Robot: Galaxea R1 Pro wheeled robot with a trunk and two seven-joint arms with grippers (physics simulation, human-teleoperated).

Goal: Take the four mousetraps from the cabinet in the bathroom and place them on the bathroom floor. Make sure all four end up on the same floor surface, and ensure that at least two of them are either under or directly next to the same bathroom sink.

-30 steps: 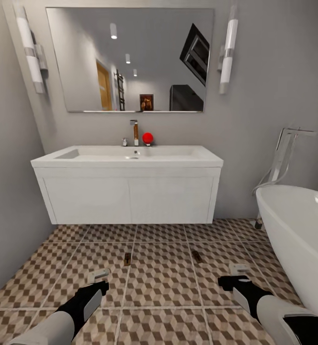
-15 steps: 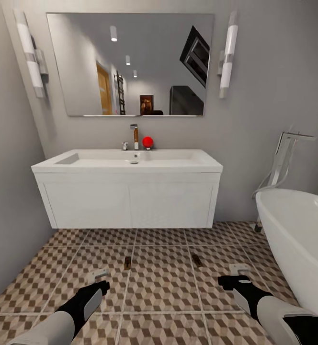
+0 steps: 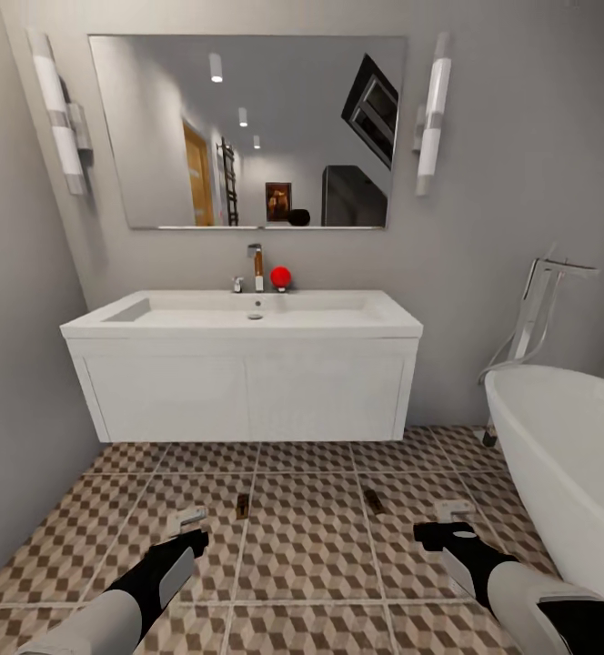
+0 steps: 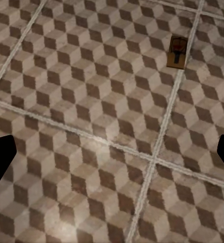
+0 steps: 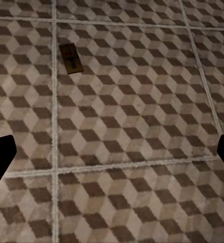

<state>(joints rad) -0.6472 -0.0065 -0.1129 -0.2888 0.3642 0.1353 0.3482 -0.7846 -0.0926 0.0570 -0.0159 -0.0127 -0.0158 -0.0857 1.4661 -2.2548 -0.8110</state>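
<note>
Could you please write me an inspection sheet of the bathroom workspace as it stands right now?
Surface: cube-patterned tile floor, bare between the arms.
Job's things: two mousetraps lie flat on the floor in front of the sink, the left mousetrap and the right mousetrap.
Clutter: red ball by the tap.
Grippers: left gripper and right gripper open, empty, above the floor.
Cables: nothing seen.
Surroundings: mirror, bathtub, grey walls.
</note>
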